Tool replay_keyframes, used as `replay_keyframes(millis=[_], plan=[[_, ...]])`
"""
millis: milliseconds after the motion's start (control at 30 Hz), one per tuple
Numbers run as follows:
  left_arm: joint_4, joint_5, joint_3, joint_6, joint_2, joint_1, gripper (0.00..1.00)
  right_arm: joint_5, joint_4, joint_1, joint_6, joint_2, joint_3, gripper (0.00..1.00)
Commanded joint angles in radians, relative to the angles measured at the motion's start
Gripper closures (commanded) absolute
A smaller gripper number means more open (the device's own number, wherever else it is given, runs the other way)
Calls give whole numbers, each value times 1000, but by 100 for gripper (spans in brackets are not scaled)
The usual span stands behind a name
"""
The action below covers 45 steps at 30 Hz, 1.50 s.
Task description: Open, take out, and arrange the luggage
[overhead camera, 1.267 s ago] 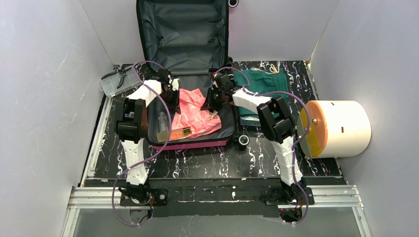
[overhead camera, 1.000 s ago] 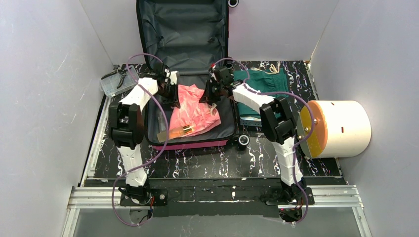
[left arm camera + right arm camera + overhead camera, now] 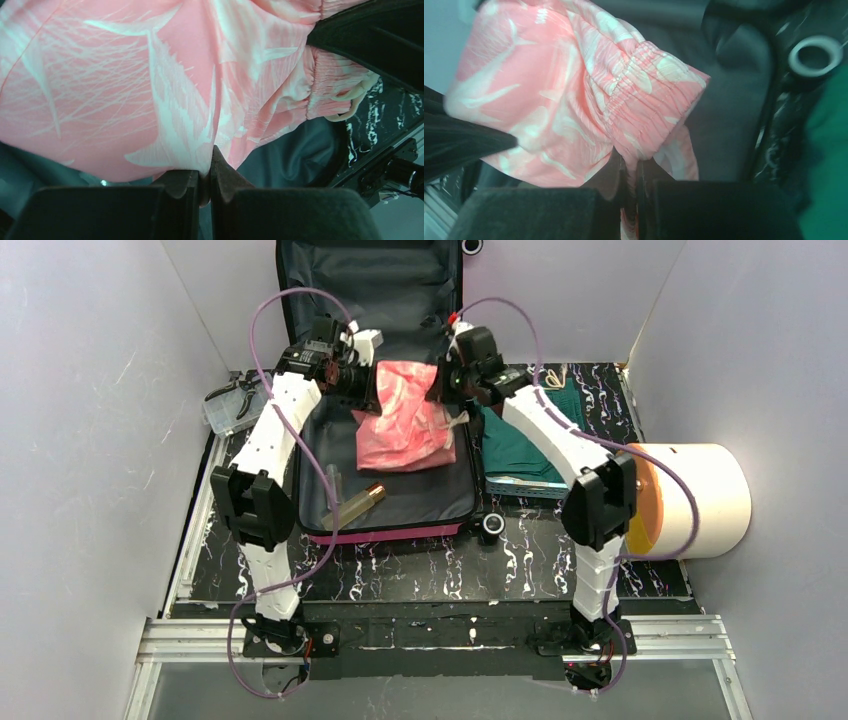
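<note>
Black marbled tabletop (image 3: 400,570): hot-pink hard-shell suitcase (image 3: 380,534) was seen open; salmon-pink leaf-print fabric garment (image 3: 405,425) was held above it, clamped between closed jaws of left gripper (image 3: 205,172) and right gripper (image 3: 630,172)

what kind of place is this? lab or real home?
Most likely a lab robot test cell, not a home: plain white walls box in a black marbled table, an aluminium rail runs along its near edge, and the pink luggage looks like a staged prop.
</note>
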<state>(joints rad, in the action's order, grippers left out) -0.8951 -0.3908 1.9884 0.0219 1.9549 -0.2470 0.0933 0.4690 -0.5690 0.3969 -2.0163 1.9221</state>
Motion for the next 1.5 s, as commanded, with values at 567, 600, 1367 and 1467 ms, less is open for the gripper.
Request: replay_keyframes(millis=[567, 600, 1367, 1467], plan=[[104, -22, 654, 149, 274, -436, 100, -205, 128, 471, -184, 514, -163, 99], [121, -26, 668, 170, 301, -447, 100, -193, 127, 498, -182, 523, -192, 99], [298, 204, 626, 73, 534, -448, 100, -76, -122, 636, -124, 311, -393, 99], [325, 222, 630, 34, 560, -448, 100, -130, -140, 636, -150, 282, -395, 99]])
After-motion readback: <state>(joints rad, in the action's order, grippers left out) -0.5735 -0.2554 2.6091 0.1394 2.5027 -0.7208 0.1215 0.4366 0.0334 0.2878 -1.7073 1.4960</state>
